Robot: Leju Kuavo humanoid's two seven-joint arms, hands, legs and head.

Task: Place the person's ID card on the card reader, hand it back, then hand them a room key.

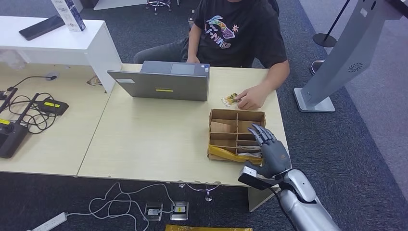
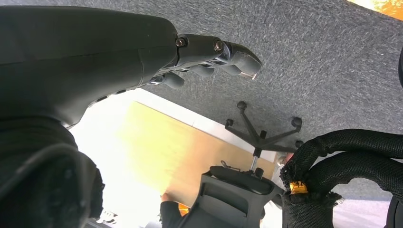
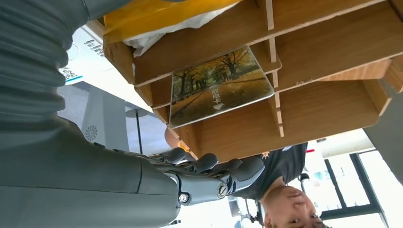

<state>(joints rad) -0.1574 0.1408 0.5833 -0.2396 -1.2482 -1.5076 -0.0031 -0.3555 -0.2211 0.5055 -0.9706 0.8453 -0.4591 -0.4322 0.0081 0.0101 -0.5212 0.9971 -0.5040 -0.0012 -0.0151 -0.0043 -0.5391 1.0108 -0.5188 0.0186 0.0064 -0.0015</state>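
Far to my left, cables [image 1: 24,113] and a black device [image 1: 12,137] lie on the side table, and a dark phone [image 1: 42,27] rests on the white counter [image 1: 72,45] beside a white-and-blue box [image 1: 69,13] whose print I cannot read. Next comes the grey laptop [image 1: 161,83], open with its back to me and a small yellow label on the lid, too small to read. Behind it sits a person [image 1: 235,33] in a black T-shirt with colourful lettering I can't make out for sure. Their hand [image 1: 251,98] rests on the pale desk [image 1: 144,139], touching a small yellowish card [image 1: 230,99] just beyond the far edge of the tray [image 1: 236,115], a wooden one with compartments. My right hand [image 1: 269,147] hovers over the tray's right side, fingers spread and holding nothing. From my right wrist, a key card [image 3: 218,85] printed with autumn trees, a path and a few characters I can't read lies in one compartment, apart from my fingers [image 3: 209,164]. Yellow wrapping [image 1: 221,153] runs along the tray's near edge. My left hand [image 2: 209,54] hangs over grey carpet near an office chair [image 2: 252,142], fingers nearly straight, empty. A grey kiosk stand [image 1: 337,57] is at far right.
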